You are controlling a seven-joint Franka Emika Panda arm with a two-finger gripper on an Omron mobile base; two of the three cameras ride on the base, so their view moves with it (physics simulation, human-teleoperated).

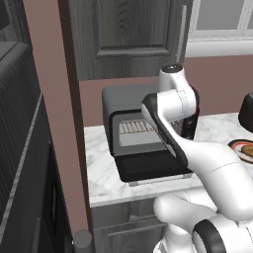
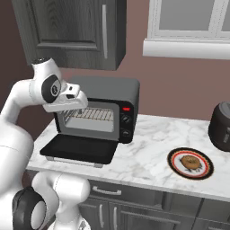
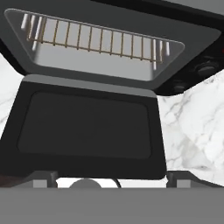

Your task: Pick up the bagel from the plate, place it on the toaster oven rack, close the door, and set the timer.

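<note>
Golden-brown bagel [image 2: 190, 162], small ring w/ centre hole, sits on round plate [image 2: 174, 167] w/ orange-red rim, lower right of right base view, on veined white marble counter [image 2: 148, 148]. Left of it, boxy black toaster oven [image 2: 114, 92]: flat door [image 3: 87, 131] folded down, thin-barred wire rack [image 3: 94, 40] bare inside. Gripper [image 3: 111, 186] above door, jaws spread wide, holding nothing.

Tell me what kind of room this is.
A simulated home kitchen, most likely: a toaster oven with its door open on a marble counter, dark cabinets above, and a bagel on a plate.
</note>
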